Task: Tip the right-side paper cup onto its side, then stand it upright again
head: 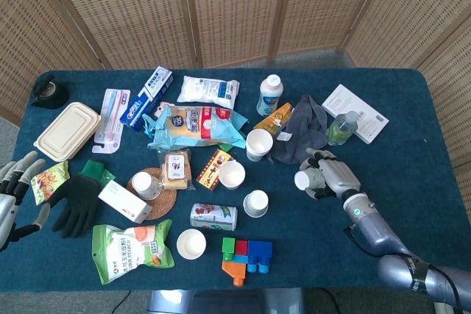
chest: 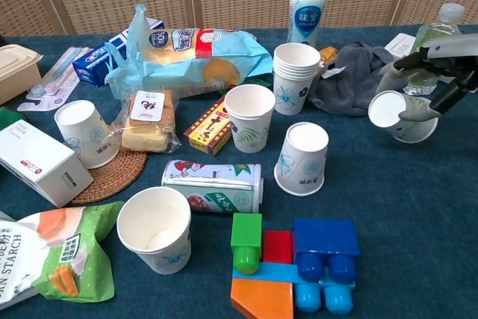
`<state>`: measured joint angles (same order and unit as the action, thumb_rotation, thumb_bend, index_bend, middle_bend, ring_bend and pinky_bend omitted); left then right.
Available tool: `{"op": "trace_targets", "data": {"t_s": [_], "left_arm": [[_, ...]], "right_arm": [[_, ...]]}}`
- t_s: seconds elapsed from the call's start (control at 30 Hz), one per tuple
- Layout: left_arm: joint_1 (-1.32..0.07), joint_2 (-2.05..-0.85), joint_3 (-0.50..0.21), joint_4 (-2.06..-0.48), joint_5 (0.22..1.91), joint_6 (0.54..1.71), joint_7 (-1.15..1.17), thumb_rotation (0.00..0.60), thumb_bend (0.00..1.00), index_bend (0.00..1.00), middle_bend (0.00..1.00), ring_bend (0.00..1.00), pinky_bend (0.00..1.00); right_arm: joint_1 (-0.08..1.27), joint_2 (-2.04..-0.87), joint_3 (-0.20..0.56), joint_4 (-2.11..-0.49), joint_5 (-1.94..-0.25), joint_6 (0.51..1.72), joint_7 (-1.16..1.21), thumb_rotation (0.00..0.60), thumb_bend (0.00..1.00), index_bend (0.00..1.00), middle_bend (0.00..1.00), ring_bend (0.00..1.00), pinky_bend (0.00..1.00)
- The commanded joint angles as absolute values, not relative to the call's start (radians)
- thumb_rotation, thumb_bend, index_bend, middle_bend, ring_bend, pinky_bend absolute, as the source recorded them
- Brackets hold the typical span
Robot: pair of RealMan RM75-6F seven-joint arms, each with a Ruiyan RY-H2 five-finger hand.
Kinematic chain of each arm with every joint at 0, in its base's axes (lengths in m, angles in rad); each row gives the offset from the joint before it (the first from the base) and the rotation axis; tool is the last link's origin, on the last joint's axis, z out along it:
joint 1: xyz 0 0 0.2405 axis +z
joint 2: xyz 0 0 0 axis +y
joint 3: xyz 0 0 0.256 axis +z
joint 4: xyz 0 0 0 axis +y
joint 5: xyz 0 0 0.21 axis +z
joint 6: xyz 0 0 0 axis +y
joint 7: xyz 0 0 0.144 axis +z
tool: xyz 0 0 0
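Observation:
The right-side paper cup (chest: 403,119) is tilted onto its side with its white base facing left, in front of the grey cloth (chest: 349,80). My right hand (chest: 439,80) grips it from above and behind, fingers wrapped round its wall. In the head view the cup (head: 303,180) sticks out to the left of the right hand (head: 335,176). Whether the cup touches the table cannot be told. My left hand (head: 15,190) hangs at the table's left edge with fingers spread and nothing in it.
Left of the held cup are an upside-down cup (chest: 302,158), an upright cup (chest: 250,117) and a stack of cups (chest: 295,72). A green bottle (chest: 439,29) stands behind the hand. A lying can (chest: 213,184) and toy blocks (chest: 295,259) sit nearer the front.

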<state>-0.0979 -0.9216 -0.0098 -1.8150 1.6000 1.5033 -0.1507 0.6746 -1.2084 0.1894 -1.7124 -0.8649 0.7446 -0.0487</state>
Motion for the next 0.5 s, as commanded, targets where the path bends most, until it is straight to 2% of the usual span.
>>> {"op": "trace_targets", "data": {"t_s": [0.03,0.3,0.5], "left_arm": [[-0.097,-0.921,-0.010,-1.817,1.601,1.506,-0.149,0.600,0.51,0.00,0.00,0.00,0.03],[-0.095,-0.914,-0.011,-1.831,1.602,1.511,-0.135,0.600,0.51,0.00,0.00,0.00,0.03],[-0.095,-0.912,-0.011,-1.842,1.602,1.510,-0.123,0.600,0.51,0.00,0.00,0.00,0.03]], "right_arm": [[0.634,-1.161,0.260,-1.713,-0.919,0.617,0.173,0.600,0.37,0.43,0.00,0.00,0.00],[0.585,-1.163,0.329,-1.644,-1.057,0.495,0.461,0.600,0.37,0.42,0.00,0.00,0.00],[0.565,-1.179,0.346,-1.594,-1.163,0.453,0.601,0.600,0.36,0.41,0.00,0.00,0.00]]}}
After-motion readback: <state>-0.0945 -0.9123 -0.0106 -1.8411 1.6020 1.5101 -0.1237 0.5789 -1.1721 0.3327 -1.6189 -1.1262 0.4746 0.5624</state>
